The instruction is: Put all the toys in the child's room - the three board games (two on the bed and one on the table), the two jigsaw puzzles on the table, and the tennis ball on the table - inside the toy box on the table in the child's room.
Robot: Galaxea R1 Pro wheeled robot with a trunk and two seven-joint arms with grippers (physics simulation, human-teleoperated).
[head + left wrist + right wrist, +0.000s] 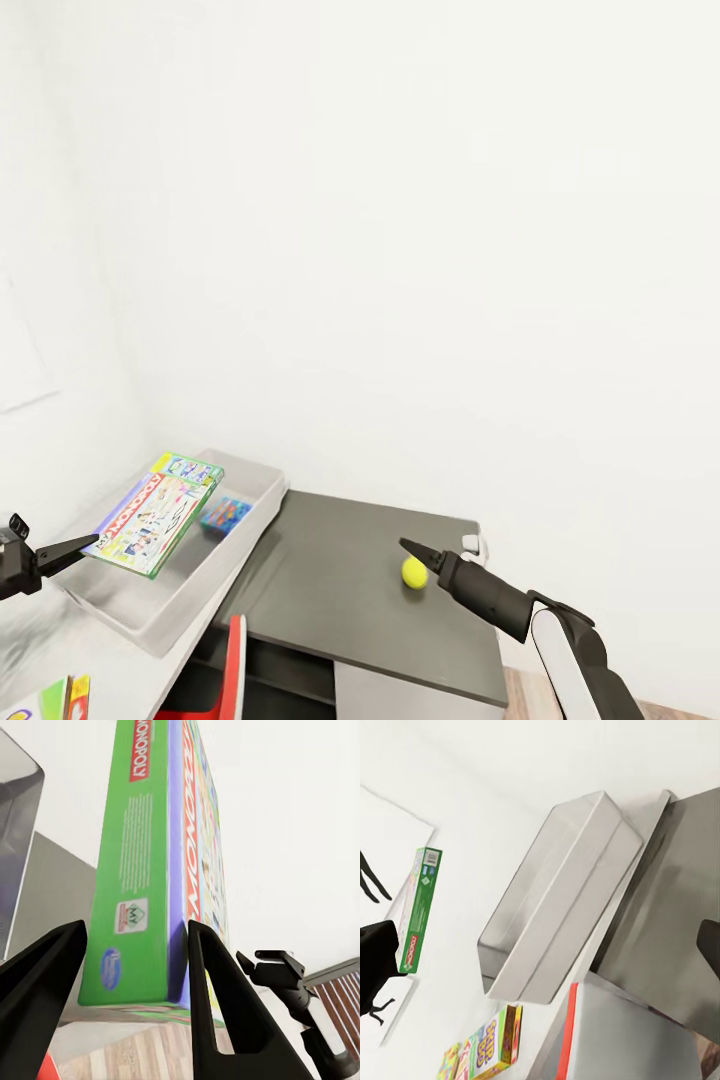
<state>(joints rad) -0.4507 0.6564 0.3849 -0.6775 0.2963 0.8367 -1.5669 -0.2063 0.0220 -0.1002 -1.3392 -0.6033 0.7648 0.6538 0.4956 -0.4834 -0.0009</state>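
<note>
Left fingers (191,967) pinch Monopoly box (155,514) lengthwise over toy box (190,590).

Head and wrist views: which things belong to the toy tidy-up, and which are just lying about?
Job: Monopoly box, toy box, jigsaw puzzle, tennis ball, Skip-Bo box.
Lying about: red-edged object below the table, small white object by the wall.

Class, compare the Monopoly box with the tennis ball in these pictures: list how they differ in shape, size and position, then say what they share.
Shape: the Monopoly box is flat and rectangular; the tennis ball is round.
Size: the box is far larger than the ball.
Position: the box is held in the air, tilted, over the grey bin by the left end effector; the ball rests on the dark tabletop, beside the right end effector.
Shared: both are still outside the bin.
</note>
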